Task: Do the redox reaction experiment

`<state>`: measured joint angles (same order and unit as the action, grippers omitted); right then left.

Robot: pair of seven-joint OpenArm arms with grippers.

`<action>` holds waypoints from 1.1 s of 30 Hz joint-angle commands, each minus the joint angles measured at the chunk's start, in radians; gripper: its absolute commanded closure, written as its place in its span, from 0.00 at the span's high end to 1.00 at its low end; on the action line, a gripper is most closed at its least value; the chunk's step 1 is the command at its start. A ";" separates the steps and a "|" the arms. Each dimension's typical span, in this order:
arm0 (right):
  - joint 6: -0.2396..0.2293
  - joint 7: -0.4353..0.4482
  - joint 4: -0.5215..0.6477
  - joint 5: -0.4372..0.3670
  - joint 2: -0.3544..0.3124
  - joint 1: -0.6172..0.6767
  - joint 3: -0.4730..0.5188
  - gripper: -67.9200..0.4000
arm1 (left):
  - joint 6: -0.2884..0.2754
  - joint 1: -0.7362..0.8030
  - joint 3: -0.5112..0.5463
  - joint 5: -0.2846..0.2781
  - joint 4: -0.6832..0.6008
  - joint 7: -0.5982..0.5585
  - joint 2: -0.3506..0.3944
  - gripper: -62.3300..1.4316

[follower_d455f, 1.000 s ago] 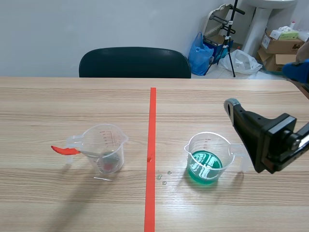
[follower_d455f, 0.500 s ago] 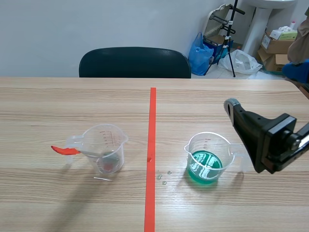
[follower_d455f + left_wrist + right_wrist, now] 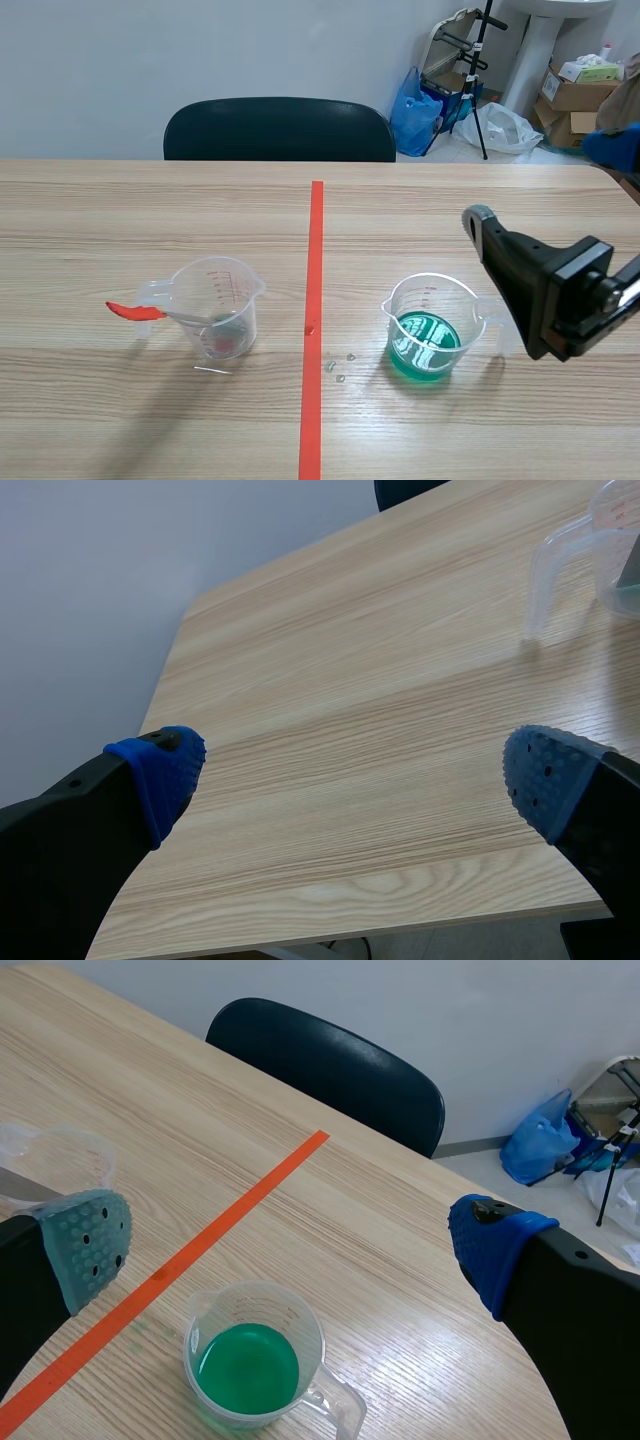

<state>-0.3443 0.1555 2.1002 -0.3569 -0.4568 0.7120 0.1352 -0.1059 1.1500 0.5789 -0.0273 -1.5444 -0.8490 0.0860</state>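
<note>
A clear beaker point(image 3: 432, 322) point(image 3: 255, 1365) with green liquid stands right of the red tape line. My right gripper point(image 3: 290, 1245) hovers open above and behind it, fingers wide apart and holding nothing; its arm point(image 3: 555, 290) comes in from the right beside the beaker. Left of the tape stands a second clear beaker point(image 3: 221, 309) point(image 3: 50, 1155) with a spoon in it, the spoon's red handle point(image 3: 134, 311) sticking out to the left. My left gripper point(image 3: 352, 770) is open over bare table near a table corner. A beaker handle point(image 3: 558, 565) shows far ahead of it.
A few small droplets point(image 3: 340, 366) lie on the table between the tape and the green beaker. A dark chair point(image 3: 280, 130) stands behind the far edge. Boxes and bags point(image 3: 580, 85) sit on the floor at the back right.
Arms and beakers stand as before. Only a person at the far right edge of the background has shifted a little.
</note>
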 commanded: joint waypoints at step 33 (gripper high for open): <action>0.008 -0.016 0.014 -0.014 -0.003 -0.011 -0.001 1.00 | 0.002 0.011 0.001 -0.006 -0.014 -0.018 -0.005 1.00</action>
<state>-0.3435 0.1253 2.1002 -0.3569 -0.4568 0.7120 0.1352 -0.1059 1.1500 0.5789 -0.0269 -1.5444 -0.8490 0.0860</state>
